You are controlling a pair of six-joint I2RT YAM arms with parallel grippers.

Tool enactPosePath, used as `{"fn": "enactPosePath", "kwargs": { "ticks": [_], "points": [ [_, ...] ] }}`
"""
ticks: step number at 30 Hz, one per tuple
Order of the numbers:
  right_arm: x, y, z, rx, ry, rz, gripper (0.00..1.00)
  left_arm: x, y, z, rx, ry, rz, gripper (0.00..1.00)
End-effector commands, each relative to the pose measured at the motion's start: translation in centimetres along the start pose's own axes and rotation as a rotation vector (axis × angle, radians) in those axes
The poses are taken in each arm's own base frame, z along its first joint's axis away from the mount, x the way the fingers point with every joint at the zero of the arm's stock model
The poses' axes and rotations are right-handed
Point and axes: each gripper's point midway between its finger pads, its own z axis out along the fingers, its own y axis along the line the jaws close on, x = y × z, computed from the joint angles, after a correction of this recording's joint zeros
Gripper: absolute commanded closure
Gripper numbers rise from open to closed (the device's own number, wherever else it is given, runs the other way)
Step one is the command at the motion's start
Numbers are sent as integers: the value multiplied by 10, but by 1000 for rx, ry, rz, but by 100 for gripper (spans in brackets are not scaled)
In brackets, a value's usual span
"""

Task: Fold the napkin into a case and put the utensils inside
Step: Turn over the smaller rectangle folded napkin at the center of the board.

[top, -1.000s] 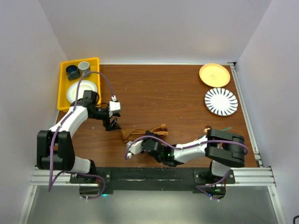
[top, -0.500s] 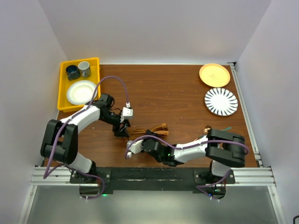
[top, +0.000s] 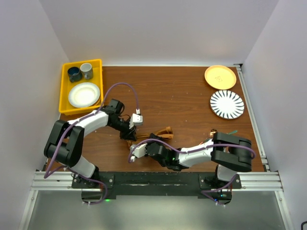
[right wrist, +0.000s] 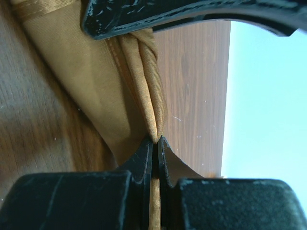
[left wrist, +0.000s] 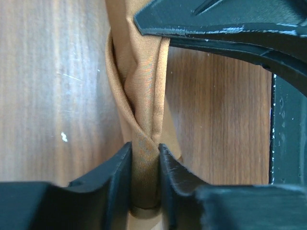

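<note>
The rust-brown napkin point(top: 163, 132) lies bunched into a crumpled strip on the wooden table, just in front of the arms. My left gripper point(top: 129, 135) is at its left end. In the left wrist view the left gripper point(left wrist: 145, 149) is shut on a twisted fold of the napkin point(left wrist: 141, 86). My right gripper point(top: 146, 141) is beside it, and in the right wrist view the right gripper point(right wrist: 155, 142) pinches a thin edge of the napkin point(right wrist: 96, 86). The utensils point(top: 213, 131) show as a coppery bit with a green tip, mostly hidden behind the right arm.
A yellow tray point(top: 64, 91) at the back left holds two cups and a white plate. A yellow plate point(top: 220, 76) and a black-and-white striped plate point(top: 227, 104) sit at the back right. The right arm lies low across the near table edge.
My left arm swung right, from near the yellow tray to the napkin's left end, and its jaws closed on the cloth. The right arm kept its grip and place.
</note>
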Motion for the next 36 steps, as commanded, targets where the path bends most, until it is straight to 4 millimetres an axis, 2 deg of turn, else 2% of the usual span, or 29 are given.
{"fn": "enactPosePath", "kwargs": {
  "ticks": [1, 2, 4, 6, 10, 12, 14, 16, 17, 18, 19, 20, 21, 23, 24, 25, 28, 33, 34, 35, 36],
  "points": [
    [-15, -23, -6, 60, -34, 75, 100, -4, 4, 2, -31, -2, 0, 80],
    [-16, -22, -6, 56, -35, 76, 100, -4, 3, 2, -30, 0, -5, 85],
    [-17, -23, -6, 43, -26, 83, 100, -6, 4, 1, -37, -1, -15, 100],
    [-17, -23, -8, 23, -23, 92, 99, -9, 9, -3, -71, 3, -11, 100],
    [-21, -33, -16, -9, -32, 148, 79, -14, 18, -10, -133, 11, 12, 100],
    [-19, -36, -20, -22, -29, 165, 76, -18, 21, -13, -147, 9, 17, 100],
    [-15, -40, -20, -30, -22, 179, 62, -21, 23, -13, -153, 4, 13, 100],
    [-14, -45, -24, -48, -28, 207, 42, -22, 27, -13, -164, 4, 14, 100],
    [-13, -49, -26, -42, -34, 231, 21, -23, 29, -14, -173, 3, 10, 100],
    [-11, -50, -28, -53, -28, 234, 15, -24, 33, -15, -191, 5, 16, 100],
    [-15, -61, -31, -55, -57, 266, 12, -25, 35, -16, -203, 4, 15, 100],
    [-14, -67, -31, -54, -61, 306, 4, -26, 37, -17, -220, 0, 19, 100],
    [-9, -68, -32, -84, -49, 318, 3, -29, 41, -19, -240, -3, 31, 100],
    [-7, -93, -32, -90, -77, 424, 2, -31, 45, -22, -264, -3, 42, 100],
    [0, -95, -33, -114, -61, 447, 2, -33, 50, -25, -291, 1, 59, 100],
    [8, -108, -30, -125, -73, 498, 2, -37, 53, -29, -320, -4, 90, 100],
    [31, -126, -32, -122, -45, 594, 2, -38, 61, -37, -397, 9, 154, 100],
    [54, -139, -28, -132, -5, 738, 2, -39, 66, -45, -502, 46, 251, 100],
    [56, -141, -26, -133, 0, 751, 2, -44, 64, -50, -531, 44, 295, 100],
    [59, -140, -24, -138, 6, 770, 2, -37, 59, -45, -532, 59, 312, 100],
    [66, -135, -19, -156, 32, 788, 2, -38, 63, -49, -581, 73, 341, 100]
  ]
}}
